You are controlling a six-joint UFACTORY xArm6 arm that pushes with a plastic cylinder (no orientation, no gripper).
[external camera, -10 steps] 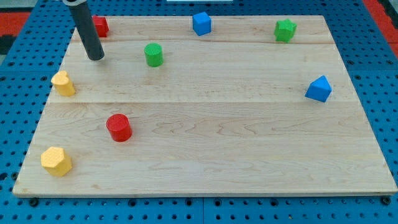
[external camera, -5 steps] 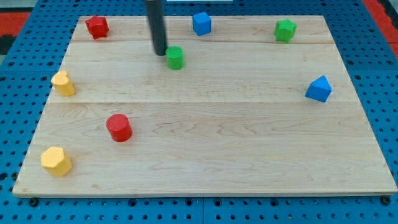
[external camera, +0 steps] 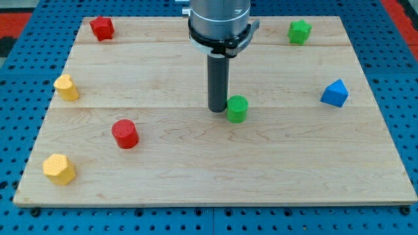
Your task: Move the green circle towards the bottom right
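Note:
The green circle (external camera: pixel 237 108) is a short green cylinder standing near the middle of the wooden board (external camera: pixel 215 170). My tip (external camera: pixel 217 109) is down on the board right at the circle's left edge, touching it or nearly so. The dark rod rises from the tip to the grey arm body at the view's top, which hides the blue block that stood at the top middle.
A green star-like block (external camera: pixel 300 31) sits at the top right. A blue block (external camera: pixel 335 93) is at the right. A red block (external camera: pixel 102 28) is at the top left, a red cylinder (external camera: pixel 124 134) at the left, and yellow blocks at the left edge (external camera: pixel 65 87) and bottom left (external camera: pixel 59 169).
My tip swept from the top left to the board's middle. The green circle has been pushed right and downward with it. The arm body now covers the top blue block.

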